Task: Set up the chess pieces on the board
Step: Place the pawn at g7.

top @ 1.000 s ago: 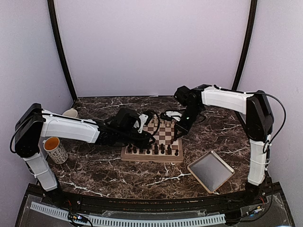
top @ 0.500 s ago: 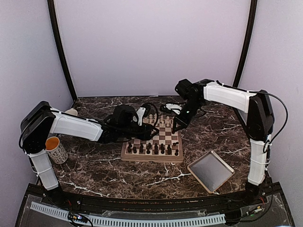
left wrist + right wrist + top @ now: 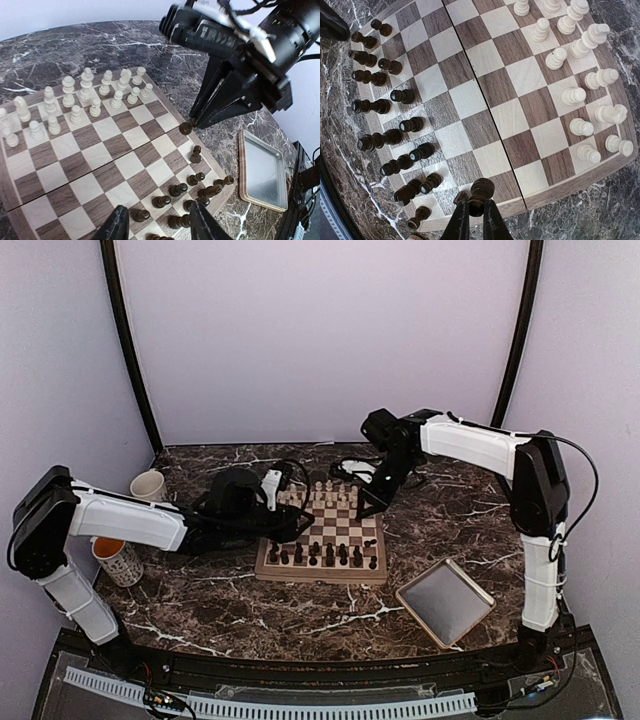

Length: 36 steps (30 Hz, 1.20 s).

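Though unclear from above, right claw (image 3: 475, 204) pinches a dark pawn (image 3: 482, 188); left claw (image 3: 159, 224) open.

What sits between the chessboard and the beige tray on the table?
Nothing but a strip of bare marble tabletop separates the board from the tray. The top view shows it, and the left wrist view agrees.

The right gripper (image 3: 474, 205) partly hides the dark piece (image 3: 482, 189) between its fingers. In the top view the chess pieces (image 3: 322, 555) are too small to tell each kind.
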Each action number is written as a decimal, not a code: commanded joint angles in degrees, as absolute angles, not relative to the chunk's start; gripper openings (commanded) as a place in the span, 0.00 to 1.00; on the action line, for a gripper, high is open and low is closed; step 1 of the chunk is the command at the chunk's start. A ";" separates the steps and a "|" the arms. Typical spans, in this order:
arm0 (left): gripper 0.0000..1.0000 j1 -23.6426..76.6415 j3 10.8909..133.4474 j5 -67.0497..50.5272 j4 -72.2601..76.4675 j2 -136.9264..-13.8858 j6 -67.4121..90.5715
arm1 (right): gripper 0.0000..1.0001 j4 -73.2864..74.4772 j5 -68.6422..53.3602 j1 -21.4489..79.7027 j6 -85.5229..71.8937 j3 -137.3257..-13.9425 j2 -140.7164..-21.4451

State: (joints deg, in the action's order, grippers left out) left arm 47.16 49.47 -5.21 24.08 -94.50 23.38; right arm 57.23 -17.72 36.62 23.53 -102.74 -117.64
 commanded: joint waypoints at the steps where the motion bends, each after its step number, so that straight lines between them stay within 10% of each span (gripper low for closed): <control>1: 0.44 45.96 45.58 1.24 21.15 -86.08 23.91 | 0.10 56.58 -17.10 38.62 24.08 -107.02 -121.06; 14: 0.45 44.65 36.21 16.75 17.09 -69.66 26.28 | 0.11 63.13 -12.27 46.18 22.88 -134.51 -138.38; 36: 0.45 44.56 34.49 18.81 16.46 -67.31 27.51 | 0.14 63.39 -12.61 54.06 24.78 -138.05 -144.17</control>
